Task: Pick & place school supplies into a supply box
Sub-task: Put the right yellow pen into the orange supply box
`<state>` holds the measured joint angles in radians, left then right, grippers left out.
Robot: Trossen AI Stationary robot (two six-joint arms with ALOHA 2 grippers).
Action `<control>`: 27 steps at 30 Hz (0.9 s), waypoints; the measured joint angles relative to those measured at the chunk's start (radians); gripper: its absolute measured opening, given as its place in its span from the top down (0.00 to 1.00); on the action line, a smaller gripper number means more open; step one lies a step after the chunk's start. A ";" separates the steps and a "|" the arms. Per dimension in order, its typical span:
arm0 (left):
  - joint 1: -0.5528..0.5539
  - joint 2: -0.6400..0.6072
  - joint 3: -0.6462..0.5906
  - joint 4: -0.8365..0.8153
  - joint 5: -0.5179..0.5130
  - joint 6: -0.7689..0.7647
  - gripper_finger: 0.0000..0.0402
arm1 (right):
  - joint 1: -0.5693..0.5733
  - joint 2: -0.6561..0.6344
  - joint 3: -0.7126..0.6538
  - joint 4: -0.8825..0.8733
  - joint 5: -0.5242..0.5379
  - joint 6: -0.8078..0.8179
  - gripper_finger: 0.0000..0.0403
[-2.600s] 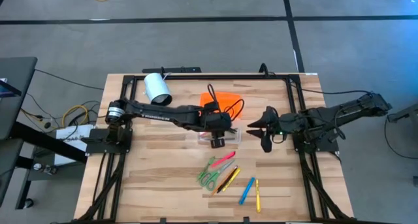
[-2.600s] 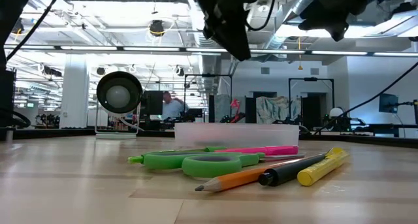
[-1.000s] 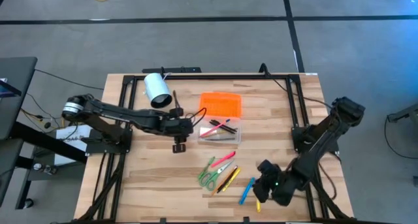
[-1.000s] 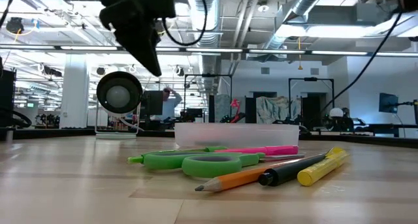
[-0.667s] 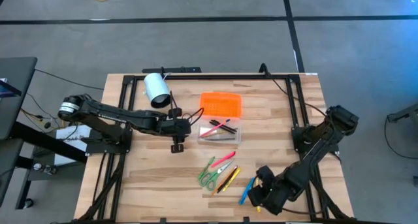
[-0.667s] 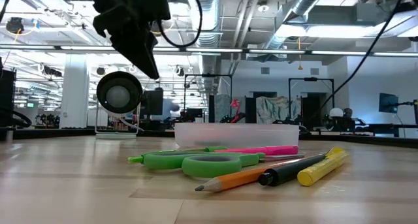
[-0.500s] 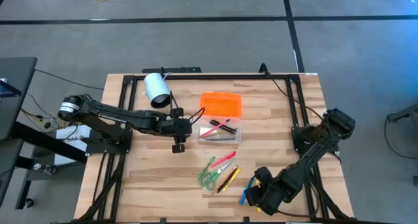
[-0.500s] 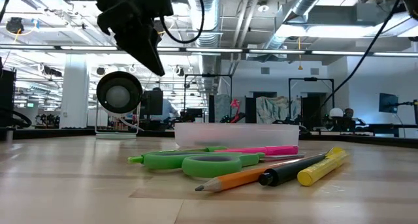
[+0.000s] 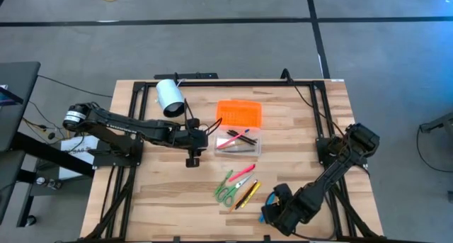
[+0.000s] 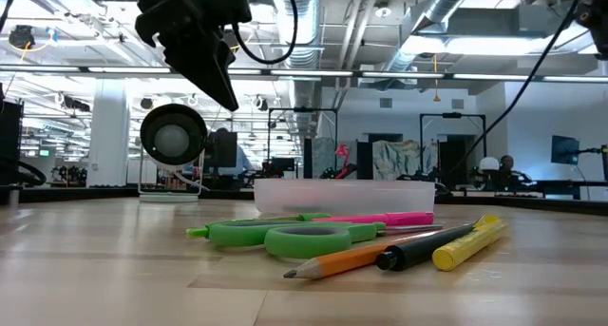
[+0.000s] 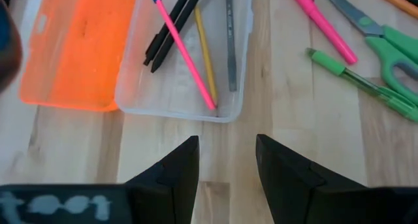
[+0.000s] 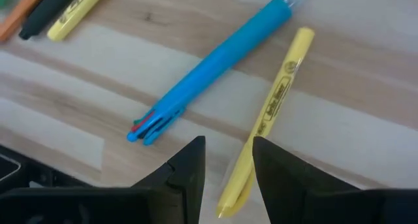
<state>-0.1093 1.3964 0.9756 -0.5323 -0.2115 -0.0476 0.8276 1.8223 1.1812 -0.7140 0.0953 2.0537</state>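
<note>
The supply box, a clear tray (image 9: 238, 143) with its orange lid (image 9: 239, 113) lying open beside it, holds several pens and pencils (image 11: 196, 41). Loose school supplies lie nearer the front edge: green scissors (image 9: 226, 191), a pink marker (image 9: 243, 173), a pencil, a black marker and a yellow highlighter (image 10: 470, 242). My left gripper (image 9: 192, 160) hovers open just left of the tray. My right gripper (image 12: 225, 165) hangs open over a blue pen (image 12: 215, 61) and a second yellow highlighter (image 12: 268, 113); one end of that highlighter shows between its fingers.
A white cylinder (image 9: 170, 98) lies on its side at the far left of the table. A black frame (image 9: 226, 82) runs along the table's edges. Bare wood shows left of the scissors and in front of my left gripper.
My right gripper has gone toward the table's near edge and well down, rolling its wrist, and now stands over the blue pen and the yellow highlighter. My left gripper has moved toward the table's left and a little down. No supplies have moved.
</note>
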 joint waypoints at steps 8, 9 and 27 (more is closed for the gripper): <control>-0.012 0.000 0.000 0.000 0.006 -0.003 0.65 | -0.006 0.000 0.000 -0.026 -0.020 0.010 0.70; -0.015 0.000 0.000 0.000 0.006 -0.003 0.65 | -0.006 0.000 0.000 -0.036 -0.020 0.015 0.70; -0.019 0.000 0.000 0.000 0.006 -0.006 0.65 | -0.019 -0.001 -0.042 -0.041 -0.019 0.008 0.70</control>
<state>-0.1284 1.3968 0.9757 -0.5320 -0.2050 -0.0536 0.8089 1.8214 1.1393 -0.7552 0.0766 2.0617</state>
